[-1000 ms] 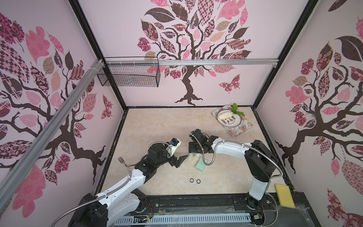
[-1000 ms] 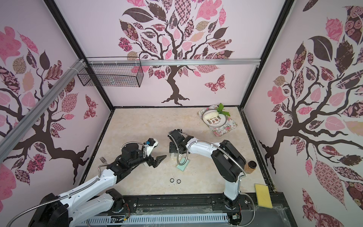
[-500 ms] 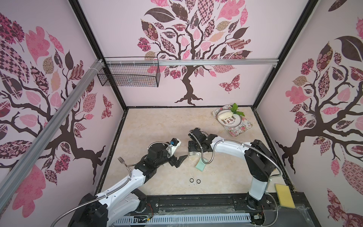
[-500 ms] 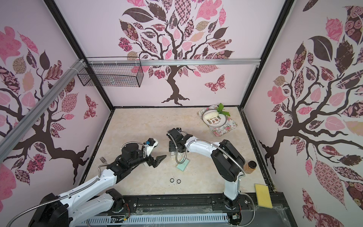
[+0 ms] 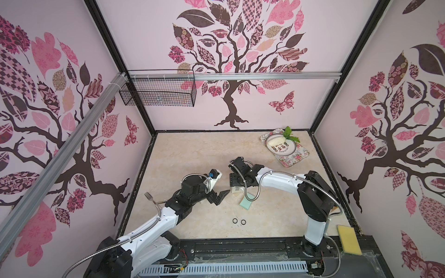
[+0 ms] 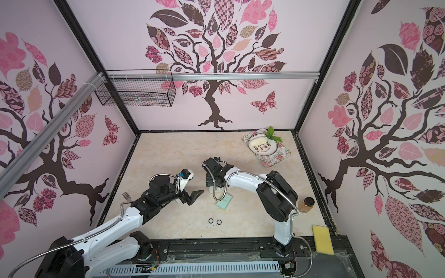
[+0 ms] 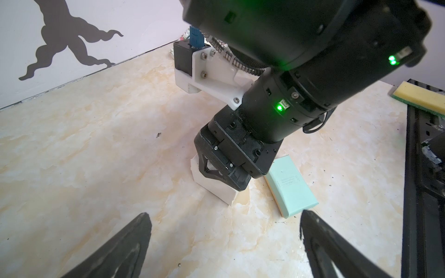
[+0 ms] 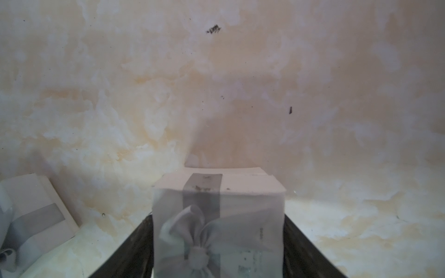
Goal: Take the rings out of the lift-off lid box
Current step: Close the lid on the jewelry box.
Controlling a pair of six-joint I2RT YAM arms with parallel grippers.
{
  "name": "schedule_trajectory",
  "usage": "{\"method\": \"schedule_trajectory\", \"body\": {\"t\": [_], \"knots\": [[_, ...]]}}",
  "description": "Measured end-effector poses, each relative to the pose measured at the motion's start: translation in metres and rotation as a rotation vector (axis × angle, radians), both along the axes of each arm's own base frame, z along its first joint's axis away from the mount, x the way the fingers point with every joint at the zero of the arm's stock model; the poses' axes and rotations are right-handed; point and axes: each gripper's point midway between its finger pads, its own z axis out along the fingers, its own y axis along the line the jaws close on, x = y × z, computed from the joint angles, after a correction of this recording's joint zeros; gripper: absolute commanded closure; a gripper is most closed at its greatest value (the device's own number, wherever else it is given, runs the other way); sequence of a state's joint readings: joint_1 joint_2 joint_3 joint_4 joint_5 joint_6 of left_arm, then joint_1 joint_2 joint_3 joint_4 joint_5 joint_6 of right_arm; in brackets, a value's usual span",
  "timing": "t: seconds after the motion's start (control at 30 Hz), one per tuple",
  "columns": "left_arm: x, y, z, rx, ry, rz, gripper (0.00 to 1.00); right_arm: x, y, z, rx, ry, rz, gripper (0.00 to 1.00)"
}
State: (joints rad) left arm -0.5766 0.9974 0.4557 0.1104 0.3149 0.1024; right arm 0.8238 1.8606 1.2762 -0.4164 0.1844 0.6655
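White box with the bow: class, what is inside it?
Inside the white box nothing shows: its bowed top covers it, the right gripper gripping its sides. Two black rings lie outside.

Both top views are bright, with even, diffuse light. The tabletop (image 5: 192, 154) carries only soft, faint shadows beside the left arm (image 5: 156, 223) and the right arm (image 5: 281, 180). The wide lens stretches the walls (image 5: 60, 120) outward toward the edges. The left wrist view is sharp at mid-distance. 2 green lights (image 7: 279, 107) glow on the right arm, and the nearest parts along one edge are soft. The right wrist view is dim, hazy and low in contrast. The white box (image 8: 216, 216) close to the lens is out of focus and throws a dull shadow onto the tabletop beyond it.
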Motion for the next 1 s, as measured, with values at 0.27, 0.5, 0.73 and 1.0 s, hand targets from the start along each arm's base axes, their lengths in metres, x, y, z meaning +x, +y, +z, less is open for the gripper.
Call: {"method": "schedule_trajectory", "body": {"t": [0.27, 0.5, 0.73, 1.0], "knots": [[-0.001, 0.001, -0.003, 0.003, 0.005, 0.000, 0.02, 0.002, 0.000, -0.001, -0.010, -0.005, 0.001, 0.25], [-0.002, 0.001, -0.005, 0.006, 0.010, 0.000, 0.02, 0.005, 0.003, -0.002, -0.024, -0.014, 0.009, 0.25], [-0.002, 0.001, -0.005, 0.006, 0.010, 0.000, 0.02, 0.005, 0.003, -0.004, -0.032, -0.014, 0.014, 0.21], [-0.002, 0.001, -0.005, 0.006, 0.010, 0.000, 0.02, 0.001, 0.000, -0.016, -0.066, 0.013, 0.038, 0.02]]}}
